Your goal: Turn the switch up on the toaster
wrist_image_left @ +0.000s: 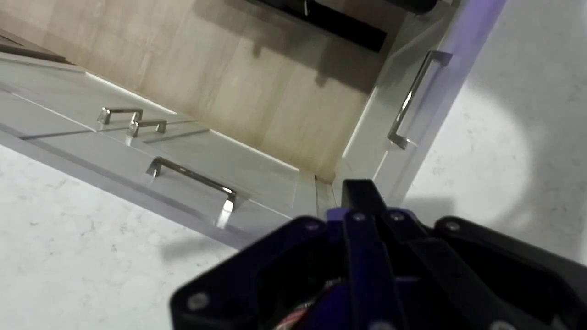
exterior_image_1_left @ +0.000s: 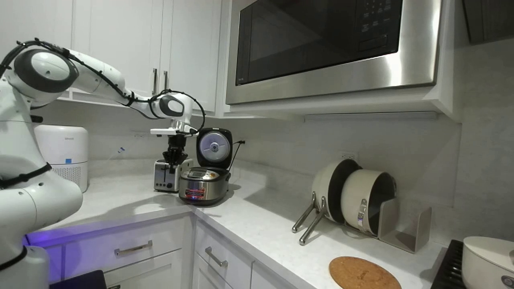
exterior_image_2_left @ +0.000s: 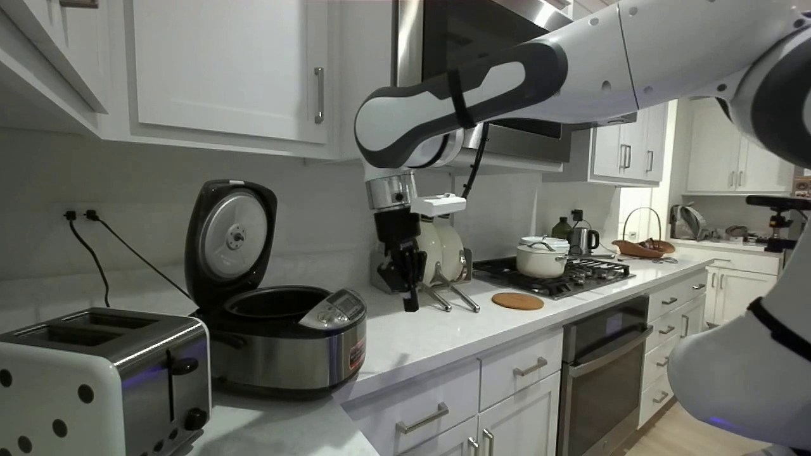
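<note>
The toaster is a small boxy silver appliance with a white dotted side. It stands on the counter in both exterior views (exterior_image_1_left: 162,181) (exterior_image_2_left: 147,373), beside the rice cooker. Its black lever (exterior_image_2_left: 185,366) sits near the top of the front slot, with a black knob (exterior_image_2_left: 195,418) below. My gripper (exterior_image_1_left: 172,169) points down in the air near the front of the rice cooker, apart from the toaster. In an exterior view (exterior_image_2_left: 410,303) it hangs right of the cooker. In the wrist view (wrist_image_left: 362,195) its fingers are together with nothing between them. The toaster is out of the wrist view.
The rice cooker (exterior_image_1_left: 204,189) stands against the toaster's side with its lid (exterior_image_2_left: 234,234) raised. A tall white appliance (exterior_image_1_left: 64,152) stands on the counter. Pans (exterior_image_1_left: 363,200) stand in a rack, near a cork mat (exterior_image_1_left: 363,273). The microwave (exterior_image_1_left: 329,86) and cabinets hang above.
</note>
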`<action>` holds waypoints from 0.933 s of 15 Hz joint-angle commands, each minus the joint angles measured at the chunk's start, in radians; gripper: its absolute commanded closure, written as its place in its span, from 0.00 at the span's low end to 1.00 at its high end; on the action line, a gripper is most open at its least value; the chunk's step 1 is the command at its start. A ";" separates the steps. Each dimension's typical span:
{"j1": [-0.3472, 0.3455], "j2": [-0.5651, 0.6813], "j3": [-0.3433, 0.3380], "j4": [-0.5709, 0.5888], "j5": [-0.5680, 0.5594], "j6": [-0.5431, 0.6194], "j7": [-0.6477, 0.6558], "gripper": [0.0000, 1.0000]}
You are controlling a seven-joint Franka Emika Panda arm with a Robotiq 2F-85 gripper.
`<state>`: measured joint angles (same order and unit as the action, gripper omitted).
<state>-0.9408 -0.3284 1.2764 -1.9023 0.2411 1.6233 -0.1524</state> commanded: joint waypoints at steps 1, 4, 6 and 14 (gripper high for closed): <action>0.235 0.185 -0.220 0.041 -0.106 -0.147 0.055 1.00; 0.442 0.121 -0.493 0.027 -0.019 -0.236 0.005 1.00; 0.599 0.110 -0.671 0.026 0.003 -0.287 0.031 1.00; 0.975 0.034 -1.030 0.008 -0.017 -0.322 0.139 0.50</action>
<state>-0.0335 -0.2567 0.2954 -1.8818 0.2297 1.3137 -0.0630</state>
